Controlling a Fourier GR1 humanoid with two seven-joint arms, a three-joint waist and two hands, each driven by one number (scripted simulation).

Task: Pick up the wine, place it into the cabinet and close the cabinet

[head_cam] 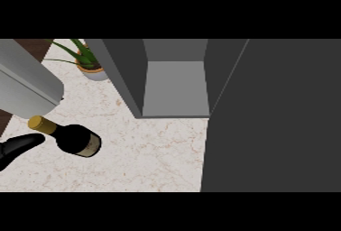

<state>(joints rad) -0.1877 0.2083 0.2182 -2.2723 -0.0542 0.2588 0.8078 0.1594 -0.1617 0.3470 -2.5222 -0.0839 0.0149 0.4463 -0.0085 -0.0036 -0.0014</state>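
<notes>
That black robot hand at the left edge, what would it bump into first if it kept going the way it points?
Most likely the wine bottle: the left robot hand points up and right at its gold-capped neck, close by. Their relative height is unclear from above.

Marble counter (153, 153) — bottle (75, 138), plant (88, 61), cabinet (174, 81)

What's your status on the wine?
Left robot hand beside wine bottle, not gripping. Right hand unseen. Cabinet open, path clear.
</notes>
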